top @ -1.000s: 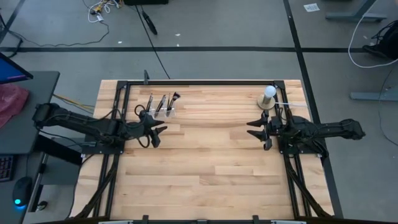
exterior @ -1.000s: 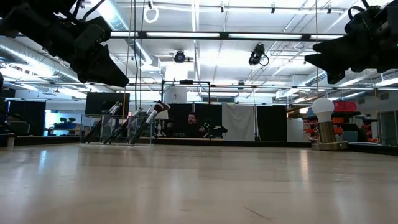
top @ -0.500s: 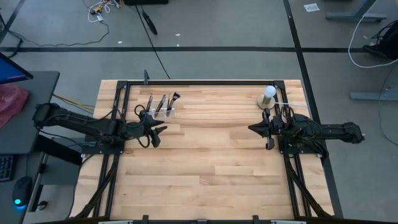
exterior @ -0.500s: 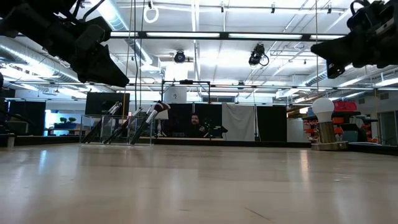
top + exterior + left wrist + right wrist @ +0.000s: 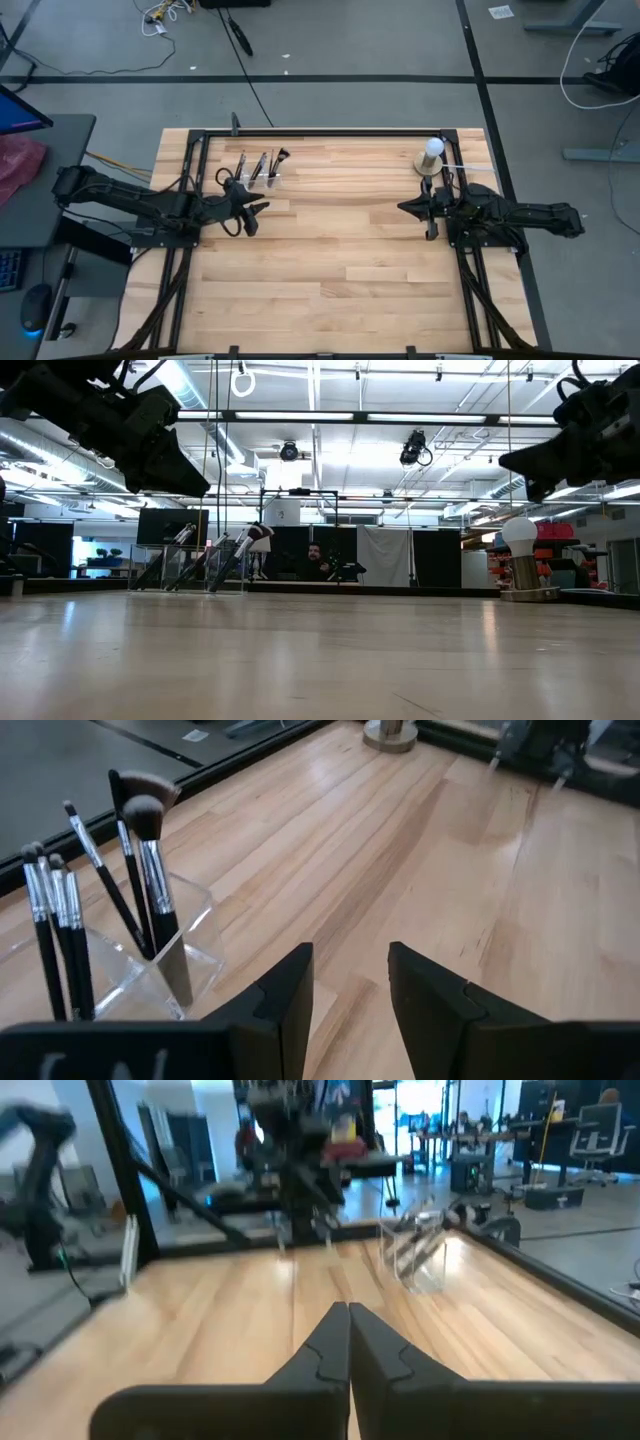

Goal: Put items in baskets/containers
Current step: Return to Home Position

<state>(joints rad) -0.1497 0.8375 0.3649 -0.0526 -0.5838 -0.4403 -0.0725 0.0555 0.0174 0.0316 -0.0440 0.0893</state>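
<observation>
High view: the wooden surface (image 5: 330, 270) carries a clear holder (image 5: 262, 180) near its far left corner, with the makeup brushes (image 5: 260, 166) standing in it, bristle ends up and leaning. The left end effector (image 5: 256, 216) hangs just beside the holder on the near side, apart from it, its fingers spread and empty. The right end effector (image 5: 405, 207) sits on the opposite side of the surface, well apart from the holder, near a white bulb-shaped object (image 5: 431, 152) on a round base.

Low view: both arms hang above the surface without touching it. The holder (image 5: 190, 568) stands far back on the left, its brushes (image 5: 228, 556) tilted. The bulb-shaped object (image 5: 520, 538) stands far back on the right. A person (image 5: 315, 560) shows in the room behind.

Left wrist view: the left end effector (image 5: 348, 975) holds nothing between its two dark fingers (image 5: 285, 1005), which stand partly open. The brushes (image 5: 140, 870) lean in the holder (image 5: 185, 955) close by.

Right wrist view: the right end effector (image 5: 348, 1330) has its fingers pressed together, gripping nothing. The holder (image 5: 420, 1250) shows far across the surface.
</observation>
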